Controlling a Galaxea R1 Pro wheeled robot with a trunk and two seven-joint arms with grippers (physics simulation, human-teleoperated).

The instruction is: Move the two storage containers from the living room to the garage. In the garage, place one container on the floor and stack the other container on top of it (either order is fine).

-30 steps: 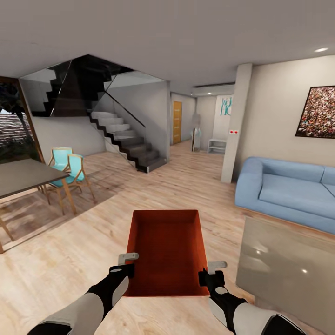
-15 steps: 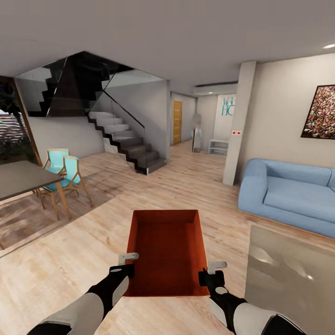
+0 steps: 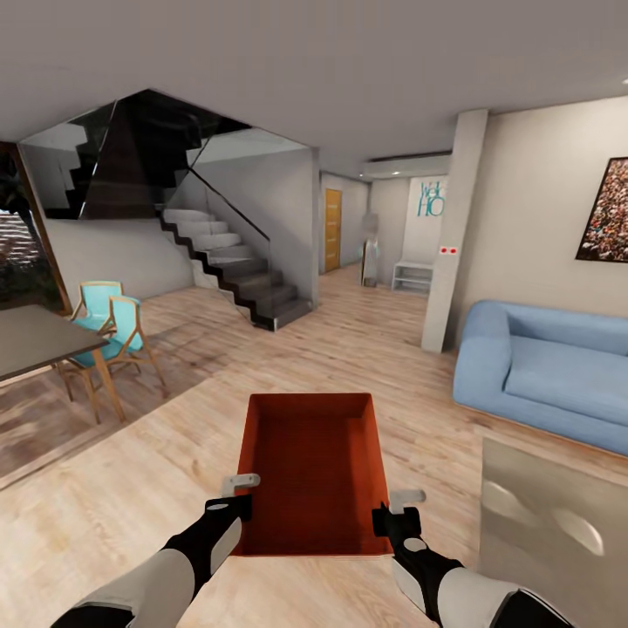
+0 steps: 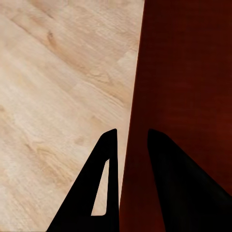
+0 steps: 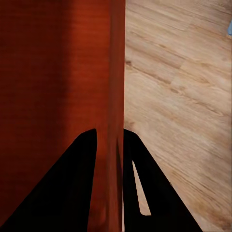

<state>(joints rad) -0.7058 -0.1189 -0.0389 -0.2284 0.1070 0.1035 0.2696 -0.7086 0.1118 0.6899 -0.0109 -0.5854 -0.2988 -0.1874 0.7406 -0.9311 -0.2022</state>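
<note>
An orange-red storage container (image 3: 312,471) hangs over the wood-plank floor (image 3: 157,471), its side walls pinched by the left gripper (image 3: 238,494) and right gripper (image 3: 394,510); blue sofa (image 3: 541,371) and glass table (image 3: 558,532) right, staircase (image 3: 231,262) ahead

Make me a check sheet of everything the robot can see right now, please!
Surface: light wood-plank floor, running through the open room.
Job's things: one orange-red rectangular lidless box, held up level in front of the robot, nothing in it.
Clutter: nothing seen on the floor along the way ahead.
Grippers: left pincer shut on the box's left wall; right pincer shut on its right wall, one finger inside and one outside each.
Cables: nothing seen.
Surroundings: blue sofa on the right, dark staircase ahead left, turquoise chairs by a dark table, orange door down the hallway, pale glossy tabletop near right.
</note>
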